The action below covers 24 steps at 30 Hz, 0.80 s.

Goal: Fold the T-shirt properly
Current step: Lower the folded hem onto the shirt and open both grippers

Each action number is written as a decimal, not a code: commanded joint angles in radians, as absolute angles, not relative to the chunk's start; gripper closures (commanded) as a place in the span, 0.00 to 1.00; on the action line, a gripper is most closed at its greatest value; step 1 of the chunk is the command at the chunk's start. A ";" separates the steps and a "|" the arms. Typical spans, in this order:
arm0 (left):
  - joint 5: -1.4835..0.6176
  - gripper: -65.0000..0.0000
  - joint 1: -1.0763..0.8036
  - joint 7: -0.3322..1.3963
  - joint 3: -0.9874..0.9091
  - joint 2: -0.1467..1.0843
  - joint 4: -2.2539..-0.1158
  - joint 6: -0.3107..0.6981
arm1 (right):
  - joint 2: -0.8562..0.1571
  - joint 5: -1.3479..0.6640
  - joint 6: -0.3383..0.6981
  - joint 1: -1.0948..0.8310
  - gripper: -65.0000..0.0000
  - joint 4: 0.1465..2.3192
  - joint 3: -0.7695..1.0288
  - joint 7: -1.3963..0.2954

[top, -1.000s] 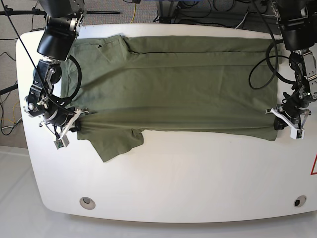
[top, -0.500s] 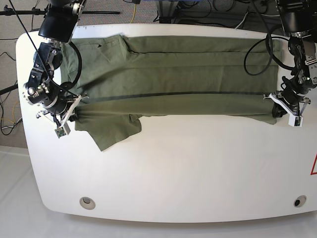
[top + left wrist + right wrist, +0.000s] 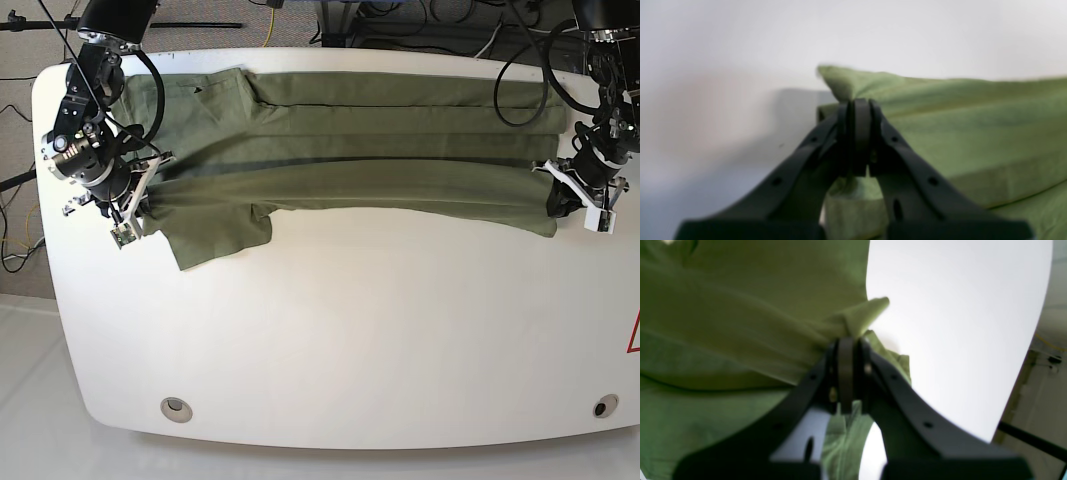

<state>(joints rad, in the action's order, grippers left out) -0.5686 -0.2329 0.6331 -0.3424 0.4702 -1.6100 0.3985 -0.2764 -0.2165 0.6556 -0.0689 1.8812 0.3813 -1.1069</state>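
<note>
T-shirt lies stretched sideways across the far half of the white table, its olive cloth running from the far left corner almost to the right edge. Its near long edge is lifted and drawn back over the body, so a doubled band runs left to right with a dark shadowed crease along it. The collar end sits at the left, and one short sleeve hangs out flat toward the near side, just right of the left-hand grip. The hem end sits at the right.

On the scene's right, the left gripper is pinched tight on the T-shirt's near right corner; in the left wrist view its black fingers meet with a peak of green cloth bunched between and above them, and the rest of the cloth spreads to the right of the view. On the scene's left, the right gripper is likewise clamped on the cloth's near edge by the sleeve; its wrist view shows the fingers pressed together with a small tip of cloth poking out past them against the bare table.

Two round fittings are set into the near part of the table, one at the left and one at the right. Cables loop down from the arm at the far right.
</note>
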 commanded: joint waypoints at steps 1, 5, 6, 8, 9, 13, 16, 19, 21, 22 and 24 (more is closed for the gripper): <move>-0.570 1.00 -0.240 0.616 -0.354 0.488 -1.657 0.400 | -0.296 -0.217 0.656 -0.074 1.00 1.915 0.389 -1.110; -0.552 1.00 -0.274 0.650 -0.344 0.483 -1.720 0.407 | -0.306 -0.217 0.655 -0.095 1.00 1.932 0.391 -1.110; -0.550 1.00 -0.280 0.659 -0.345 0.483 -1.727 0.408 | -0.306 -0.217 0.655 -0.101 1.00 1.935 0.391 -1.111; -0.545 1.00 -0.291 0.673 -0.345 0.484 -1.741 0.410 | -0.306 -0.217 0.656 -0.113 1.00 1.939 0.391 -1.112; -0.543 1.00 -0.296 0.677 -0.345 0.484 -1.747 0.411 | -0.307 -0.218 0.656 -0.119 1.00 1.941 0.391 -1.112; -0.535 1.00 -0.309 0.704 -0.345 0.487 -1.764 0.415 | -0.306 -0.217 0.659 -0.144 1.00 1.942 0.394 -1.110; -0.518 1.00 -0.325 0.734 -0.350 0.484 -1.782 0.418 | -0.297 -0.214 0.660 -0.159 1.00 1.926 0.393 -1.097; -0.508 1.00 -0.327 0.746 -0.349 0.485 -1.784 0.419 | -0.295 -0.213 0.663 -0.172 1.00 1.920 0.395 -1.094; -0.499 1.00 -0.330 0.753 -0.350 0.485 -1.786 0.419 | -0.295 -0.214 0.664 -0.180 1.00 1.917 0.395 -1.093; -0.495 1.00 -0.333 0.756 -0.350 0.486 -1.786 0.420 | -0.295 -0.214 0.665 -0.184 1.00 1.918 0.396 -1.093; -0.474 1.00 -0.344 0.763 -0.350 0.487 -1.792 0.420 | -0.295 -0.214 0.666 -0.191 1.00 1.919 0.396 -1.097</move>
